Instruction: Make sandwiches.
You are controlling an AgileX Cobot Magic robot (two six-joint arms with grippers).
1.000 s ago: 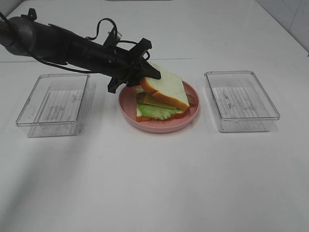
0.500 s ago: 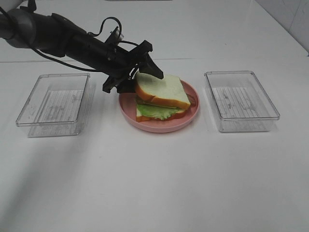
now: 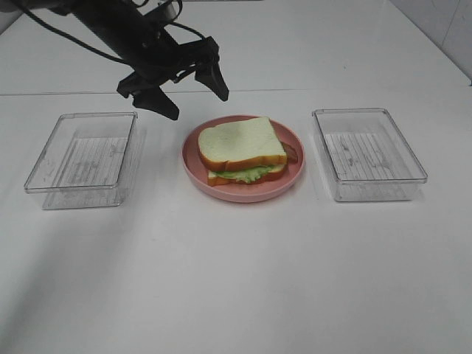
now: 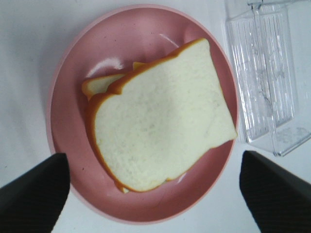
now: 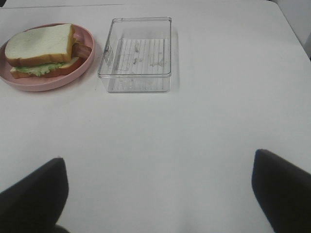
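The near part of the white desk [image 3: 236, 280] is bare surface. Further back, at the middle, stands a pink plate [image 3: 293, 177], and the sandwich [image 3: 240, 151] lies on it, free of any gripper. Its top bread slice [image 3: 237, 143] lies flat on the stack, white with an orange-brown crust. The long axis of the slice runs across the desk from left to right, a little turned, and its rounded corners are on the left side. Under the slice a green lettuce leaf [image 3: 247, 175] shows at the near edge, above the bottom bread [image 3: 221, 180], and a reddish-brown bacon end [image 3: 292, 154] sticks out on the right side.

On each side of the plate stands a clear tray, the left tray [image 3: 82, 159] and the right tray [image 3: 367, 153], both apart from the plate.

Behind the plate and to its left, the left gripper [image 3: 193, 94] hangs above the desk with its two dark fingers [image 3: 217, 78] spread wide and nothing between them. In the left wrist view the sandwich [image 4: 160, 127] is seen from above between the spread fingertips.

The right gripper [image 5: 158, 187] shows only in its own wrist view; its fingers are wide apart over bare desk, holding nothing, well away from the plate [image 5: 53, 82] and the tray [image 5: 137, 54].
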